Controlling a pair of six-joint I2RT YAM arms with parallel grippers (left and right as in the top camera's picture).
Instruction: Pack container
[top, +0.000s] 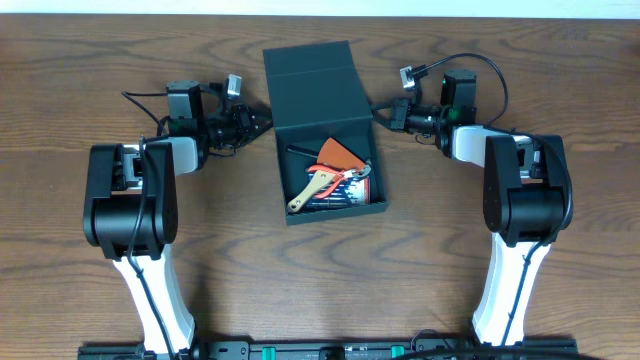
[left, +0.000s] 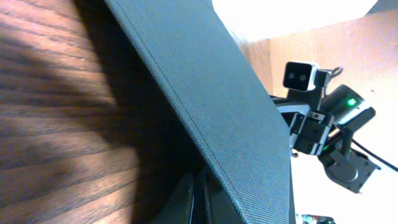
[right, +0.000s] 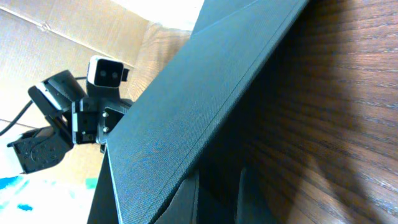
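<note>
The dark teal container (top: 283, 185) sits mid-table with its flap lid (top: 312, 85) raised at the back. Inside lie an orange piece (top: 340, 153), a wooden-handled tool (top: 308, 192) and red-handled pliers (top: 350, 178). My left gripper (top: 262, 122) is shut, its tips at the lid's left edge. In the left wrist view the left gripper (left: 198, 202) sits under the tilted lid (left: 211, 99). My right gripper (top: 382, 112) is shut at the lid's right edge. The right wrist view shows the right gripper (right: 214, 202) beneath the lid (right: 186, 106). Neither gripper holds anything.
Both arm bases (top: 130, 195) (top: 525, 190) stand at the table's front edge. The opposite arm's camera shows past the lid in each wrist view (left: 301, 74) (right: 102, 71). Bare wooden tabletop (top: 240, 260) lies in front of the container.
</note>
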